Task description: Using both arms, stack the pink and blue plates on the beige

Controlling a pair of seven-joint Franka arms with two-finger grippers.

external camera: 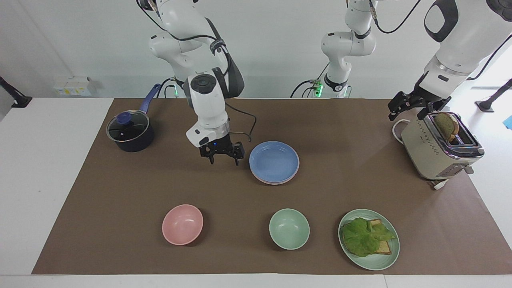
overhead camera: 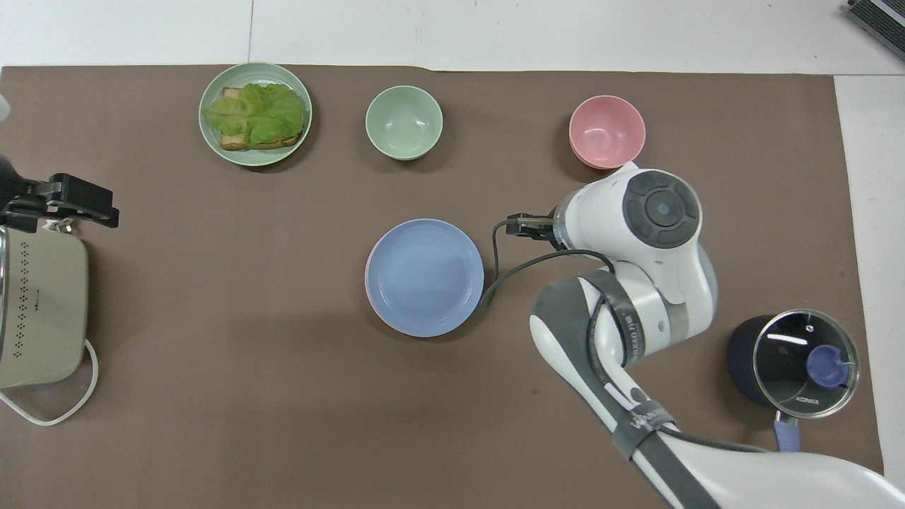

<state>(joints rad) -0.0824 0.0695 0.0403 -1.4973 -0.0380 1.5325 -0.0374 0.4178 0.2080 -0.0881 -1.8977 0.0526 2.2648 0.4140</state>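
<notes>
The blue plate (external camera: 274, 161) (overhead camera: 424, 276) lies flat on top of the pink plate (external camera: 276, 182), of which only a thin rim (overhead camera: 368, 297) shows. The beige plate is hidden under this stack or out of view; I cannot tell which. My right gripper (external camera: 224, 159) hangs open and empty well above the mat, beside the stack toward the right arm's end, touching nothing. In the overhead view its fingers show beyond its wrist. My left gripper (external camera: 414, 107) (overhead camera: 67, 201) waits open and empty over the toaster's end away from the cord.
A beige toaster (external camera: 438, 150) holding a bread slice stands at the left arm's end. A lidded dark pot (external camera: 130, 134) sits at the right arm's end. Farthest from the robots are a pink bowl (external camera: 182, 224), a green bowl (external camera: 289, 229) and a green plate (external camera: 376, 262) with toast and lettuce.
</notes>
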